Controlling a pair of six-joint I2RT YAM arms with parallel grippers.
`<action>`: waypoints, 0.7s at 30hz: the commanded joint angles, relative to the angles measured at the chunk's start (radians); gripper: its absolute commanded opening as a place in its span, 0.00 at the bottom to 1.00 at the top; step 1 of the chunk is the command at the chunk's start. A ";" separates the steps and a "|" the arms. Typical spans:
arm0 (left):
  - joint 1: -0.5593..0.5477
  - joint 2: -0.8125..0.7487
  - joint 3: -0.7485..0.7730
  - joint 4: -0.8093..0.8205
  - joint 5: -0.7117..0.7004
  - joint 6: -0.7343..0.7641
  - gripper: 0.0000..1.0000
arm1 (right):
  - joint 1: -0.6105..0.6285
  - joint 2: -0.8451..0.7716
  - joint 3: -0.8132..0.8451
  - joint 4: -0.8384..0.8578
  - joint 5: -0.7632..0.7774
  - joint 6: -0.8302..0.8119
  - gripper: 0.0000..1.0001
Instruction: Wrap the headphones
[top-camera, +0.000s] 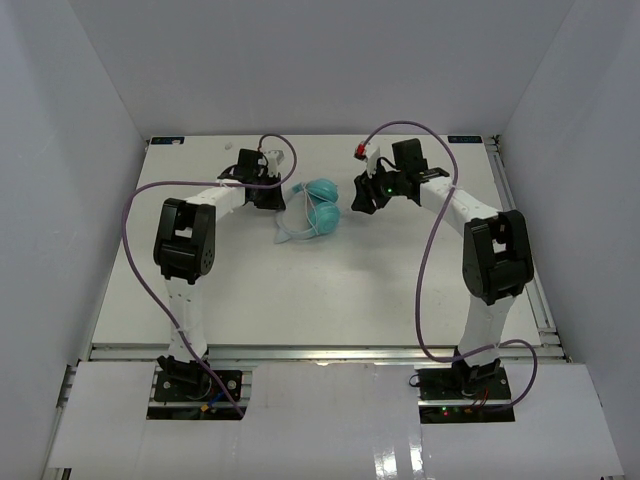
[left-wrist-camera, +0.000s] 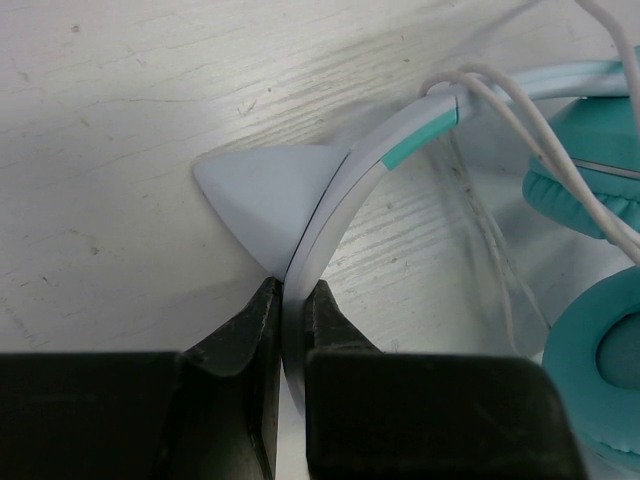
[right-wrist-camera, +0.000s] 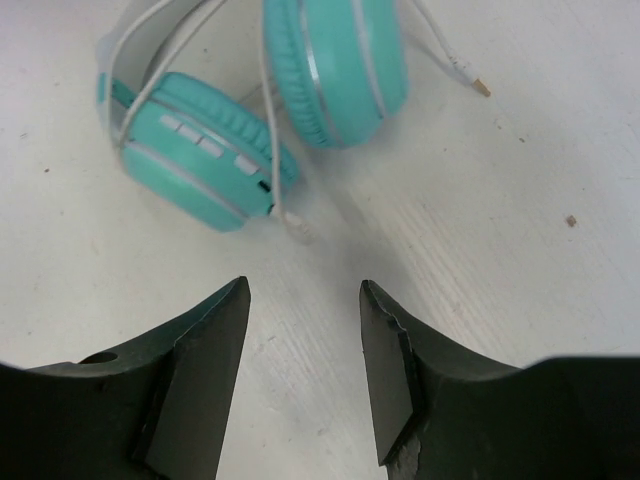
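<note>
The headphones (top-camera: 321, 207) lie at the far middle of the table, two teal ear cups side by side. In the left wrist view my left gripper (left-wrist-camera: 290, 300) is shut on the pale blue headband (left-wrist-camera: 345, 185), next to a pale cat-ear tab (left-wrist-camera: 265, 190). The thin whitish cable (left-wrist-camera: 540, 130) is looped over the band and cups. My right gripper (right-wrist-camera: 303, 290) is open and empty, just short of the ear cups (right-wrist-camera: 335, 65), above the table. The cable's plug end (right-wrist-camera: 470, 80) lies loose at the upper right of the right wrist view.
Purple arm cables (top-camera: 425, 250) arc over both arms. The white table (top-camera: 300, 290) is walled by pale panels on the left, right and far sides. A small red and white piece (top-camera: 362, 151) sits on the right arm's wrist.
</note>
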 joint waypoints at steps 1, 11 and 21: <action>0.008 0.019 0.035 -0.034 -0.049 -0.059 0.07 | -0.005 -0.113 -0.088 0.007 -0.050 -0.003 0.55; 0.008 -0.035 0.020 -0.040 -0.005 -0.081 0.61 | -0.011 -0.329 -0.287 0.007 -0.066 -0.019 0.56; 0.009 -0.176 -0.035 -0.042 0.025 -0.066 0.68 | -0.028 -0.497 -0.381 -0.009 -0.058 -0.011 0.59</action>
